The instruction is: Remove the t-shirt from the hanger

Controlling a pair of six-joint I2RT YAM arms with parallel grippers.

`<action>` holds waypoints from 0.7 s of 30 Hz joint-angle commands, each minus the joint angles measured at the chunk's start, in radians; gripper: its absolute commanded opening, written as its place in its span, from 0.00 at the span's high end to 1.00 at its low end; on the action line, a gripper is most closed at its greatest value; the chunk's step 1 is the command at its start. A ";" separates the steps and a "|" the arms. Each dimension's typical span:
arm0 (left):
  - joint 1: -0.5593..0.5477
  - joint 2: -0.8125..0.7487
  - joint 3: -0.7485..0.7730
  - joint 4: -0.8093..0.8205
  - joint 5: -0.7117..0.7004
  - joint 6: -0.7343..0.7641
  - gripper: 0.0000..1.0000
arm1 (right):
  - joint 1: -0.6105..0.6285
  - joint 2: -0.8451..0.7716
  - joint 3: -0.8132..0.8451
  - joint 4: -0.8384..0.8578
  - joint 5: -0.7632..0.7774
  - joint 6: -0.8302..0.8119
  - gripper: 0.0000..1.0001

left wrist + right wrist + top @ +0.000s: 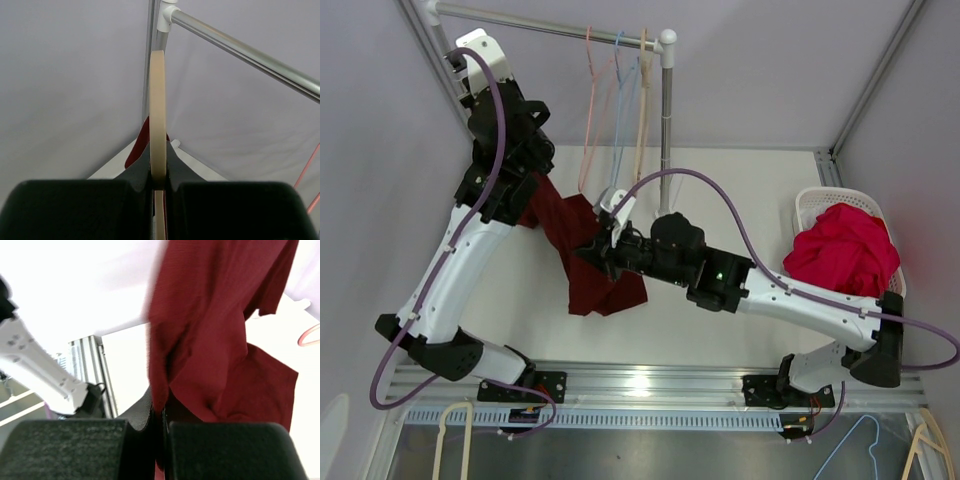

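A dark red t-shirt (582, 250) hangs from a cream hanger (158, 115) held up near the left end of the rail. My left gripper (159, 176) is shut on the hanger's hook; the hanger itself is hidden by the arm in the top view, where the gripper (525, 190) sits at the shirt's top. My right gripper (595, 250) is shut on the shirt's cloth; in the right wrist view (162, 412) a fold of the t-shirt (215, 340) is pinched between the jaws.
A metal rail (550, 22) with a post (666, 120) carries three empty hangers (618, 110). A white basket (820, 205) at right holds a red garment (842, 250). More hangers (450, 440) lie in front of the near edge.
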 commanded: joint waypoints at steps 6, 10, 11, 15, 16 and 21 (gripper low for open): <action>0.079 0.065 0.087 0.046 0.081 0.008 0.99 | 0.165 -0.172 -0.069 -0.104 0.204 0.000 1.00; 0.094 0.084 0.123 0.042 0.096 0.012 0.99 | 0.218 -0.248 -0.126 -0.138 0.255 0.029 1.00; 0.099 0.084 0.124 0.042 0.098 0.012 0.99 | 0.228 -0.259 -0.152 -0.142 0.267 0.035 1.00; 0.108 0.082 0.124 0.041 0.105 0.015 0.99 | 0.261 -0.293 -0.217 -0.149 0.291 0.070 1.00; 0.114 0.081 0.129 0.041 0.107 0.017 0.99 | 0.270 -0.294 -0.231 -0.146 0.292 0.086 1.00; 0.131 0.079 0.146 0.032 0.122 0.021 0.99 | 0.282 -0.290 -0.335 -0.084 0.275 0.147 1.00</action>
